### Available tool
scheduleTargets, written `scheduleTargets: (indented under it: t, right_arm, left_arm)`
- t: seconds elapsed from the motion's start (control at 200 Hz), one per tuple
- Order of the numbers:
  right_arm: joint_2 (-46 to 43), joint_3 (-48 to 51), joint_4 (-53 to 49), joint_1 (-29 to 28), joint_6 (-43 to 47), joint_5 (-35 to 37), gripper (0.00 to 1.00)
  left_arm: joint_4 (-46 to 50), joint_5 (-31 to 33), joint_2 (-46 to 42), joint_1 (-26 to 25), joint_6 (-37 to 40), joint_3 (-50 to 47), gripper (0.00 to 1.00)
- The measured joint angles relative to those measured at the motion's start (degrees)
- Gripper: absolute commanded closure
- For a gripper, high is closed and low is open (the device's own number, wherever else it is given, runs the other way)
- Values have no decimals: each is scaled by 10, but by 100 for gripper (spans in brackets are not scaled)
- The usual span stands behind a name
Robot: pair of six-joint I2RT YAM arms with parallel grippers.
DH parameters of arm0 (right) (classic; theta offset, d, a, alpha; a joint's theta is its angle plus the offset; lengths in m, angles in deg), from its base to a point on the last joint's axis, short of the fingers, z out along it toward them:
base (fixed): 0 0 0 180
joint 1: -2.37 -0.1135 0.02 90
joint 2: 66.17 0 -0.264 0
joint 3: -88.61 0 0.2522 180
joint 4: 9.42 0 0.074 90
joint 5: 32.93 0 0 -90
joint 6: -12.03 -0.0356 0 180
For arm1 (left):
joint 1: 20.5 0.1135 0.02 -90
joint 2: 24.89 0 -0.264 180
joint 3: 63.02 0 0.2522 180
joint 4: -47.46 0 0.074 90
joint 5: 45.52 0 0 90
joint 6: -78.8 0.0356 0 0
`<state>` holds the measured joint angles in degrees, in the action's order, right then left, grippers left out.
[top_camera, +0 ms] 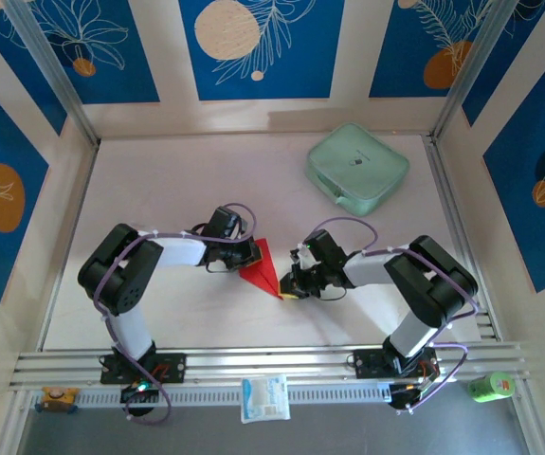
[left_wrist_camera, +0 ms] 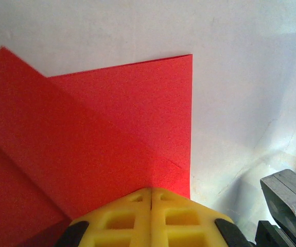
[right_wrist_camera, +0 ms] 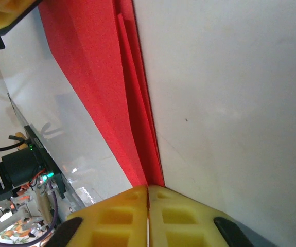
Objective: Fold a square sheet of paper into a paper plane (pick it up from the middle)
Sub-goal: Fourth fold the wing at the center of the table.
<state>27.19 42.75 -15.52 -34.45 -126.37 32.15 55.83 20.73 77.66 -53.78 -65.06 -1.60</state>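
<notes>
The red sheet of paper [top_camera: 261,267] is folded into a narrow pointed dart and sits between the two arms near the table's middle. My left gripper [top_camera: 249,257] is shut on the dart's wide end. In the left wrist view the yellow pads [left_wrist_camera: 151,189] meet on layered red flaps [left_wrist_camera: 111,134]. My right gripper [top_camera: 289,288] is shut on the pointed tip. In the right wrist view the pads [right_wrist_camera: 148,186] pinch the narrow end of the red folds [right_wrist_camera: 101,77], which run up toward the left gripper's yellow finger [right_wrist_camera: 3,15].
A mint-green zip case [top_camera: 357,169] lies at the back right of the table. A white printed packet [top_camera: 265,396] rests on the front rail, with a green object [top_camera: 490,386] at the far right. Walls enclose the table on three sides.
</notes>
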Motion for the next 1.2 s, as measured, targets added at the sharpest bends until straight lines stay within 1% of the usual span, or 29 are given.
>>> scheduleTargets:
  t: [0.065,0.185,0.245,0.31,0.425,0.52,0.595,0.73,0.865,0.92,0.99,1.05,1.11,1.2]
  right_arm:
    - [-9,1,-11,-3,0,4,84]
    - [-24,7,-33,-4,2,10,84]
    - [-24,7,-35,-4,3,12,86]
    - [-24,7,-38,-6,4,17,90]
    - [-20,2,-45,-7,4,23,95]
    - [-20,0,-51,-9,4,24,95]
    - [-21,0,-53,-10,4,27,95]
    - [-26,0,-56,-14,3,34,86]
    - [-57,0,-97,-17,4,43,85]
    - [-75,-2,-114,-16,4,46,87]
    - [-96,-13,-132,-14,5,48,93]
    - [-102,-31,-134,-13,8,46,95]
    - [-98,-53,-132,-13,13,40,97]
    - [-69,-96,-124,-17,16,30,98]
  left_arm:
    - [0,0,0,0,0,0,94]
    - [0,0,0,0,2,0,94]
    - [0,0,0,0,2,0,94]
    - [0,0,0,0,2,0,94]
    - [0,0,0,0,2,0,94]
    - [0,0,0,0,2,0,94]
    - [0,0,0,0,2,0,94]
    - [0,-1,0,0,2,0,94]
    - [0,-1,0,0,3,0,94]
    - [0,0,0,0,3,0,94]
    - [0,-1,0,0,3,0,94]
    - [0,-1,0,0,4,0,94]
    - [0,-1,0,0,3,0,94]
    - [0,-1,0,0,3,0,94]
